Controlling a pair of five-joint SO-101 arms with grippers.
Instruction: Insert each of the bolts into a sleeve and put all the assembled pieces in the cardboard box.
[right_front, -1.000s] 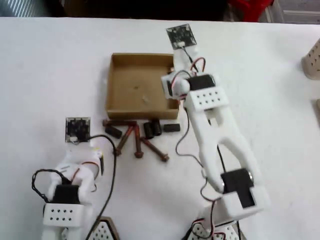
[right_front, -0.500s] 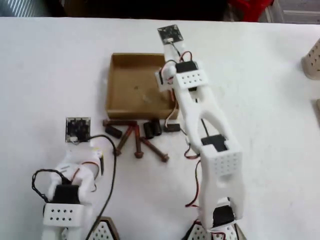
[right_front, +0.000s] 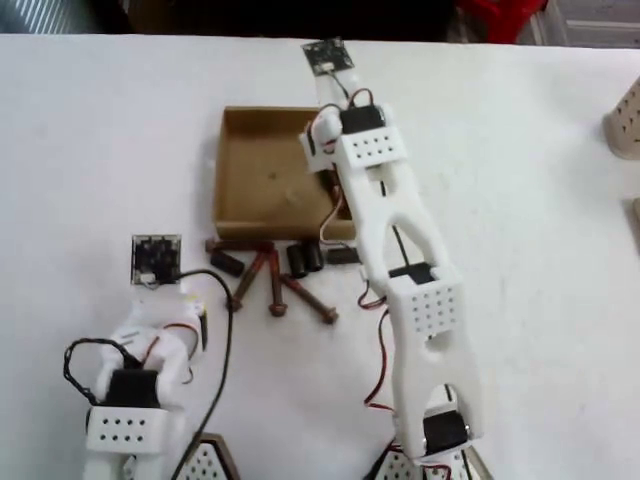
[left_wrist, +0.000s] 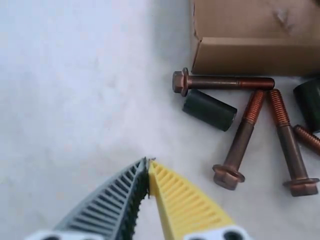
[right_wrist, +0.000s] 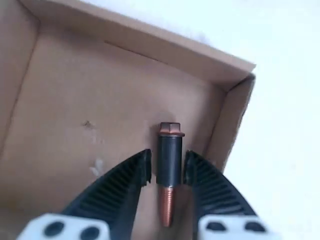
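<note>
My right gripper hangs inside the cardboard box, near its right wall, open around a black sleeve. A copper bolt runs through that sleeve, head away from the wrist and thread tip toward it. In the high view the right arm stretches over the box. In front of the box lie several loose copper bolts and black sleeves. My left gripper is shut and empty, low over bare table, left of the loose bolts and sleeves.
The left arm rests at the table's near left. The white table is bare on the left and the far right. A pale perforated block stands at the right edge. Red wires hang from the right arm beside the loose parts.
The right arm has stretched out and swung left, carrying the sleeved bolt from the box's right wall to over its inside. The left arm has not moved.
</note>
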